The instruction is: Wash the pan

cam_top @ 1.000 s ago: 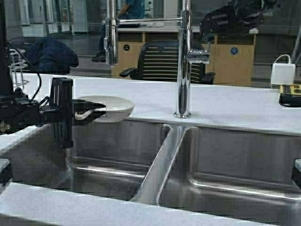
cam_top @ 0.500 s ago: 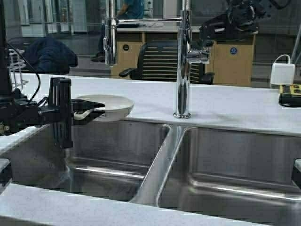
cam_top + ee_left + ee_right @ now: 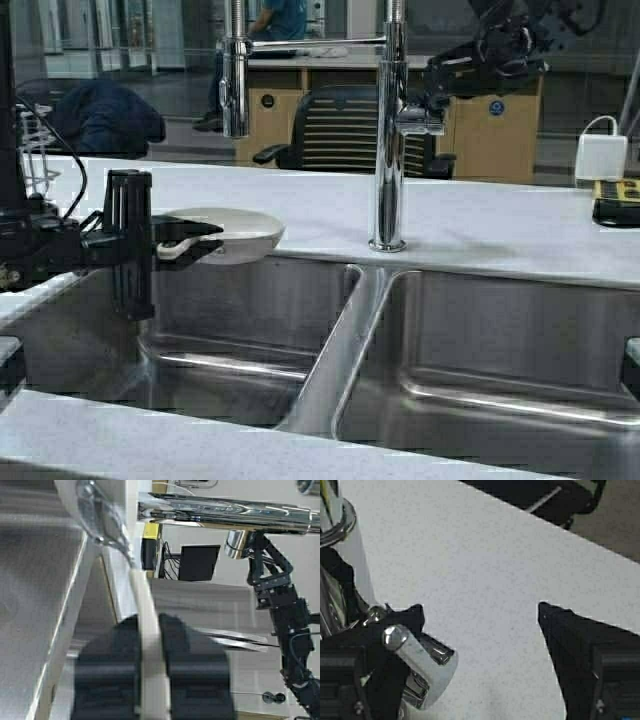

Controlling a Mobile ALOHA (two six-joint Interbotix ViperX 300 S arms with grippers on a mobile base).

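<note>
The pan (image 3: 228, 234) is held level above the back edge of the left sink basin (image 3: 240, 340), its handle clamped in the left pincer (image 3: 185, 241). The right pincer (image 3: 432, 92), fingers spread wide, brackets the faucet lever (image 3: 417, 667) above the desk (image 3: 480, 225).

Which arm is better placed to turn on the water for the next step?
Probably the right. Its open pincer is at the faucet handle. The left pincer is shut on the pan, holding it by the handle over the left sink basin.
</note>
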